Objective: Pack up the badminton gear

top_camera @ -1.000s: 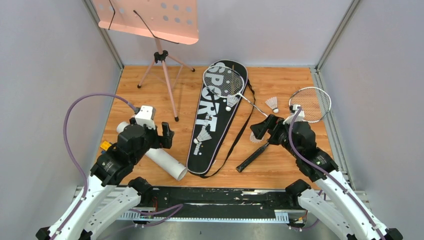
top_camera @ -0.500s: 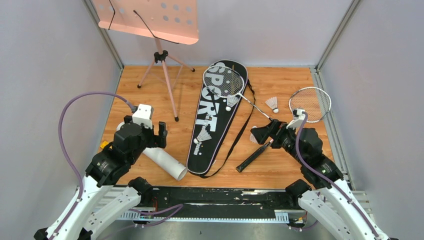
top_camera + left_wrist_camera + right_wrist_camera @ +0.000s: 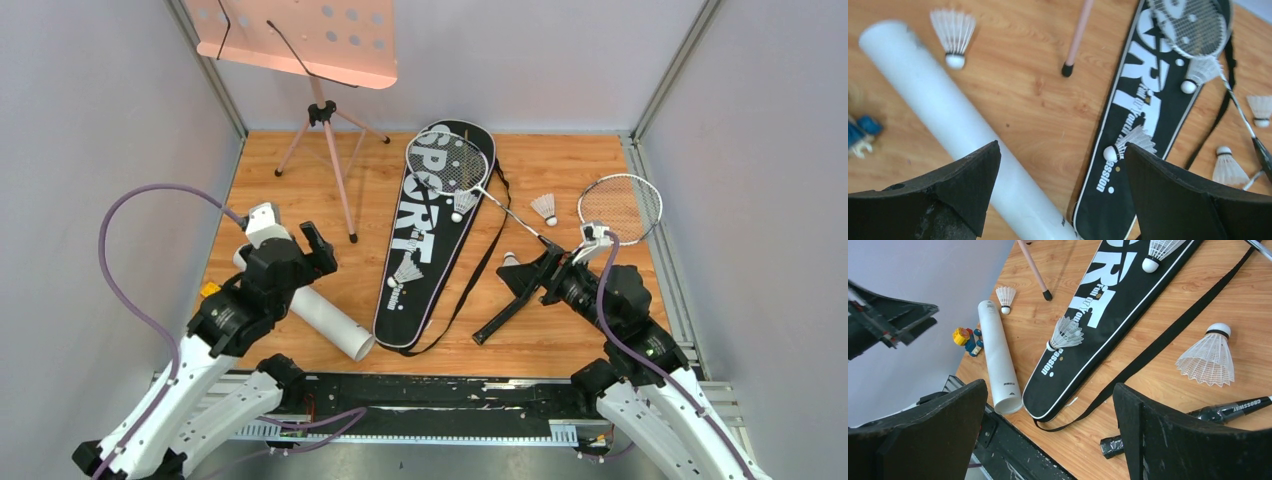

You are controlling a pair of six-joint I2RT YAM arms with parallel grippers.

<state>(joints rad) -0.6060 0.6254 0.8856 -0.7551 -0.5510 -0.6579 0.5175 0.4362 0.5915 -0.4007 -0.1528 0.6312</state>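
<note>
with left jaws spread, empty, poised over white tube (image 3: 943, 115) by worktop's (image 3: 560, 165) front-left corner; right jaws spread, empty, above racket handle (image 3: 1228, 410) near front edge, probably for lifting toward black bag (image 3: 420, 250) lying flat mid-worktop.

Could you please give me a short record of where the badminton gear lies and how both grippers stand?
bag: black, lying flat on the table
first racket: head resting on the bag's far end
second racket: right of the bag, on the table
shuttlecocks: five loose; two on the bag, three on the table
tube: white, left of the bag
left gripper: open, empty, hovering by the tube
right gripper: open, empty, near the second racket's handle
</note>
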